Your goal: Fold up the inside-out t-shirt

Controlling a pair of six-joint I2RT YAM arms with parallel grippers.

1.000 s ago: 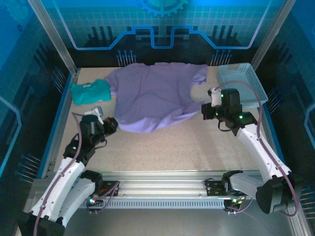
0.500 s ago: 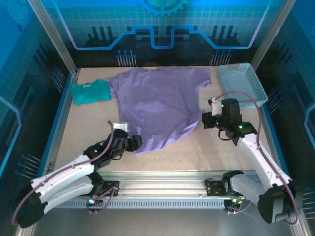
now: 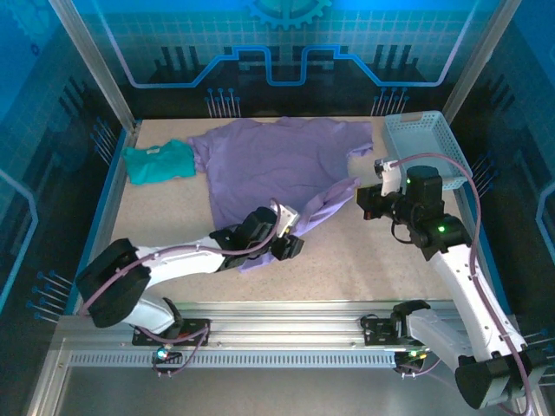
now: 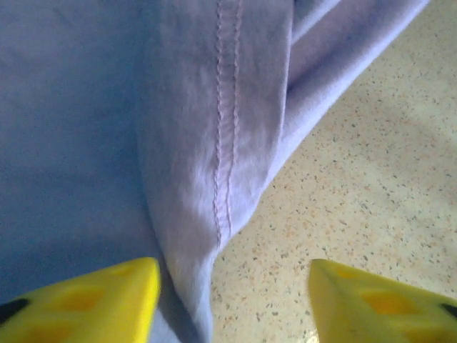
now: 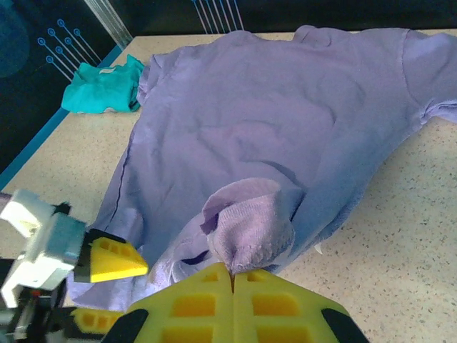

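Note:
The lavender inside-out t-shirt (image 3: 269,165) lies spread across the back of the table, its lower hem bunched toward the front. My left gripper (image 3: 290,238) is low over that hem, open. In the left wrist view a stitched fold of the t-shirt (image 4: 207,186) runs down between the yellow fingertips (image 4: 78,304), close to the left one, and speckled tabletop fills the remaining gap. My right gripper (image 3: 364,201) is at the shirt's right lower edge. In the right wrist view it (image 5: 232,275) is shut on a raised bunch of the t-shirt (image 5: 253,221), and the left gripper (image 5: 107,289) shows at the lower left.
A smaller teal shirt (image 3: 158,162) lies crumpled at the back left. A light blue basket (image 3: 425,143) stands at the back right, just behind my right arm. The speckled tabletop (image 3: 364,260) lies bare in front of the shirt, bounded by the metal rail (image 3: 277,316).
My left arm swept from the table's left side across to the shirt's lower hem and its gripper opened. The shirt's lower right part is now more bunched. My right gripper stayed shut on the fabric, shifting slightly.

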